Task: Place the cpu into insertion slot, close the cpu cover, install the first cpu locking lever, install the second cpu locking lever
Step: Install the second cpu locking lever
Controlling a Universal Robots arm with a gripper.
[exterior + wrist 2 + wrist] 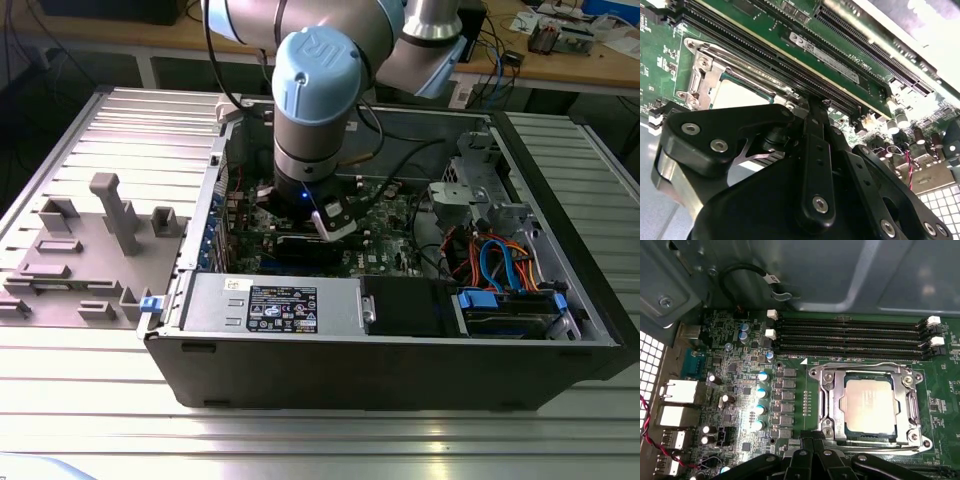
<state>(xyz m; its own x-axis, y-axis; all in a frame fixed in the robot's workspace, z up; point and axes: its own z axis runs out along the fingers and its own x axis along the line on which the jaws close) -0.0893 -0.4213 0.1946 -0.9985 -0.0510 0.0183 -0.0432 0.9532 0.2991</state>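
Note:
The cpu (870,405), a flat silver square, lies in the insertion slot (816,374) on the green board. The cpu cover (834,401), a silvery frame with a window, lies down flat around it. A thin wire lever (865,364) runs along the cover's side toward the memory slots. My gripper (812,436) hangs just off the opposite side of the socket, its black fingertips pressed together and shut, with nothing visible between them. In the second wrist view the gripper (812,102) stands right beside the cpu (732,95) and the cover (702,75). The arm (310,110) reaches down into the open computer case.
Long black memory slots (850,335) run beside the socket. Capacitors (761,392) and rear ports (677,390) stand on its other side, below the grey case wall (840,275). In the exterior view, a power supply (280,305), drive cables (500,265) and a grey fixture tray (90,250).

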